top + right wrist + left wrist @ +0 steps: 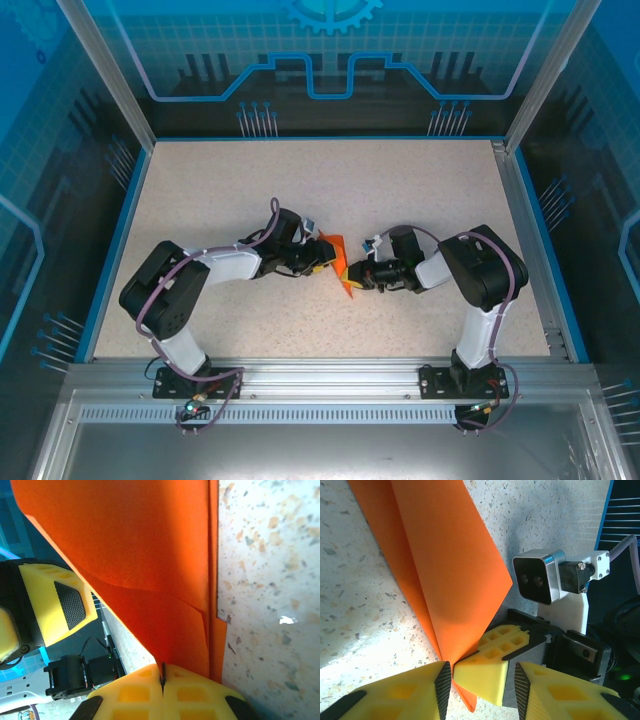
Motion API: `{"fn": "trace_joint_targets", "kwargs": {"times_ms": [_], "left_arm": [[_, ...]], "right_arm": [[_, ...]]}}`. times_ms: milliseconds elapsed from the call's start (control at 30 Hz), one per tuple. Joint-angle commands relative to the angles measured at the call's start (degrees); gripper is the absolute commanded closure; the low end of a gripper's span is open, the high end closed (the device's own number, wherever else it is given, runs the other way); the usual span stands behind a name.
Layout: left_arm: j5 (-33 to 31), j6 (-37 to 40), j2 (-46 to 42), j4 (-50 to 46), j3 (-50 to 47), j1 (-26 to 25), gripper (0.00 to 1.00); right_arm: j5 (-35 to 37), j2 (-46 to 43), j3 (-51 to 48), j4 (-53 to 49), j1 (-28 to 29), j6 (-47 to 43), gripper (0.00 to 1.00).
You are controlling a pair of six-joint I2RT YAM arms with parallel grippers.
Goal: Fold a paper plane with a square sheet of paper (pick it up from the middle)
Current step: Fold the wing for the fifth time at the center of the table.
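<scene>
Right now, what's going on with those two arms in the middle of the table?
Both arms meet over a piece of orange paper near the middle of the table. The right gripper is shut on the paper, pinching one end between its yellow fingertips. The left gripper sits near that spot, a little higher, with its jaws apart. The paper shows overlapping folded layers, but it is not yet a finished plane.

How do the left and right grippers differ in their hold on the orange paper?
The right gripper is shut, pinching the orange paper; the left gripper holds its jaws apart. The left gripper sits near the right gripper's tip, a little higher. Both have yellow fingers.
</scene>
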Motion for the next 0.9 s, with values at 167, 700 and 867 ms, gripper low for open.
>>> {"fn": "trace_joint_targets", "kwargs": {"times_ms": [167,700,867], "left_arm": [[-0.62,1.4,-1.54,0.86,-0.91,-0.41,0.58],[3.49,2.36,0.88,4.97,0.13,-0.5,0.58],[4.13,2.76,2.03,5.49,1.14,-0.58,0.57]], "right_arm": [[2.1,0.82,-1.64,-5.25,-1.03,0.72,0.98],[3.07,2.28,-1.87,-6.82,-1.34,1.74,1.0],[3.71,1.55,-2.59,-6.28,-1.41,2.91,1.0]]}}
